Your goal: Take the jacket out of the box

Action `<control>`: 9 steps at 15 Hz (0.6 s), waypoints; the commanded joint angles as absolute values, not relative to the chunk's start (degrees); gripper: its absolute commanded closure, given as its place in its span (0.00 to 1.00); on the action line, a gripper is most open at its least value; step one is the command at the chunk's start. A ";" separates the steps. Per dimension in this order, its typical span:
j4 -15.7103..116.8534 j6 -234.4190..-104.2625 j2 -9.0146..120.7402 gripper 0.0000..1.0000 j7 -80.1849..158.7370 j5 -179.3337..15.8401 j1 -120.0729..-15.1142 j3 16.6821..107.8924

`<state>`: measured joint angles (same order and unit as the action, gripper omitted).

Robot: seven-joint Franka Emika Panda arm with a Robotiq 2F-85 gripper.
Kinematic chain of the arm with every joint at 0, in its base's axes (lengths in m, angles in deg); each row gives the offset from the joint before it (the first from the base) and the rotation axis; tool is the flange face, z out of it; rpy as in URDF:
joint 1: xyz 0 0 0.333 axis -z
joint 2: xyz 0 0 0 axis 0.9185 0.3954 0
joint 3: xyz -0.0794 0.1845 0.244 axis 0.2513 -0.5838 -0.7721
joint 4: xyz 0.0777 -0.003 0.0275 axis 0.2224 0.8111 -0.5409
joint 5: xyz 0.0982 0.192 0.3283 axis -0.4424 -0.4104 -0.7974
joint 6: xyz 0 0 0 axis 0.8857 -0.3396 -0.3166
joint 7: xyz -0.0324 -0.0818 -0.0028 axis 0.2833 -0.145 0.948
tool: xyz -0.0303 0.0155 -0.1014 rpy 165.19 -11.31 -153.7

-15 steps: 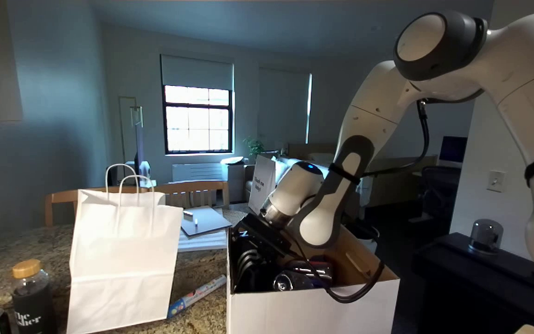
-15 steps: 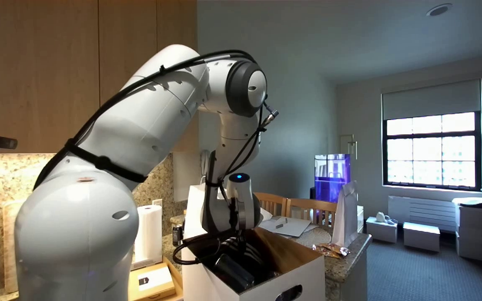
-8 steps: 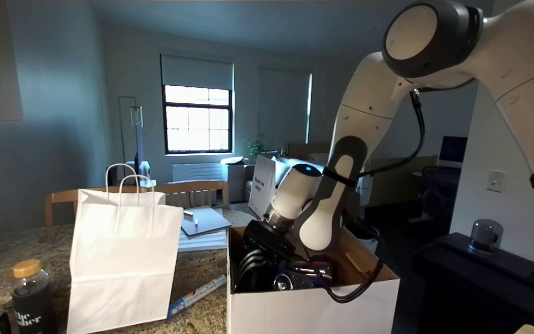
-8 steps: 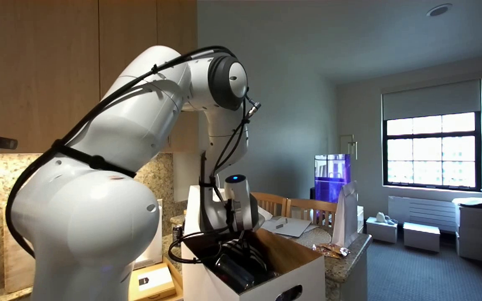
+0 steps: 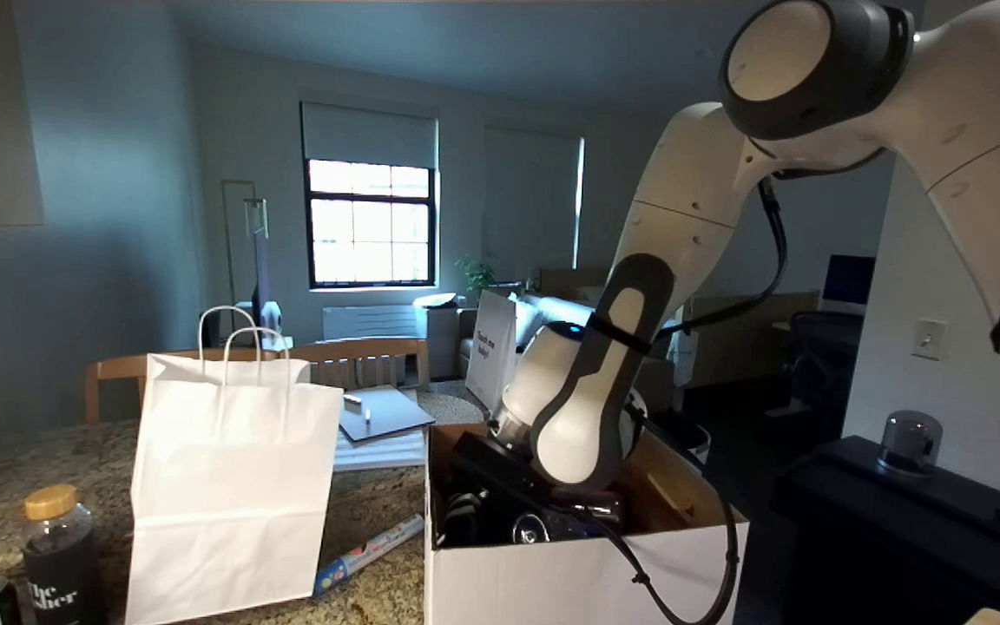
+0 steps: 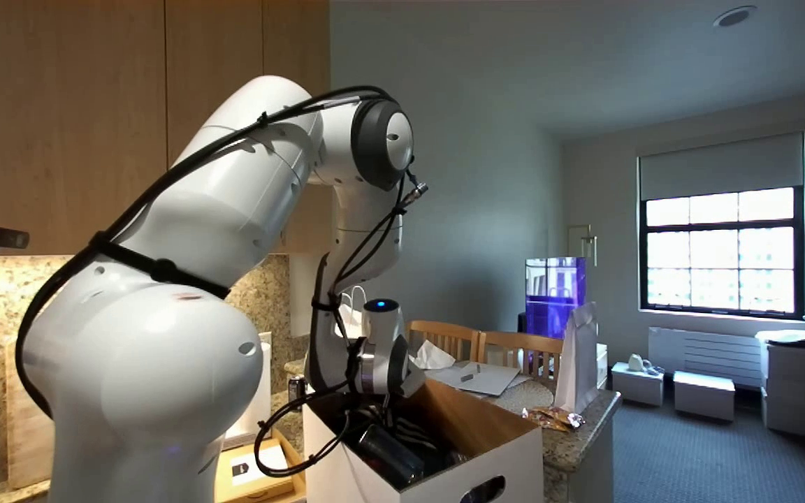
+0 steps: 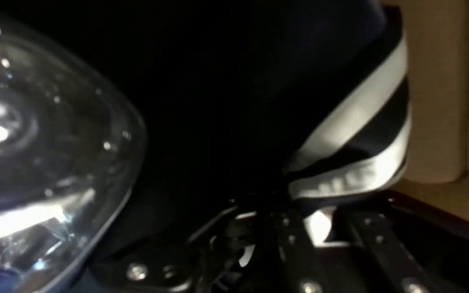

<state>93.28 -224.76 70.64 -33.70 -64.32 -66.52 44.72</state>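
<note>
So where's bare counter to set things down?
Bare granite counter lies between the white paper shopping bag and cardboard box, either side of the printed tube; in an exterior view, more shows behind the orange-capped bottle. The box is crowded: jacket, dark cylinder, robot wrist.

1 robot arm (image 6: 221,216) over box (image 6: 514,464), striped jacket (image 6: 420,434) inside

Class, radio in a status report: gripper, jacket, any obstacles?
Gripper inside the box, grip unclear. White-striped black jacket right at it, not yet out. Shiny, clear-looking object alongside, possibly in the way.
</note>
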 commanded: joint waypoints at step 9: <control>107.28 -230.22 62.84 0.91 -34.77 -50.95 -37.21 20.78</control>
<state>102.28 -230.04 67.78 -33.70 -54.78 -43.66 26.53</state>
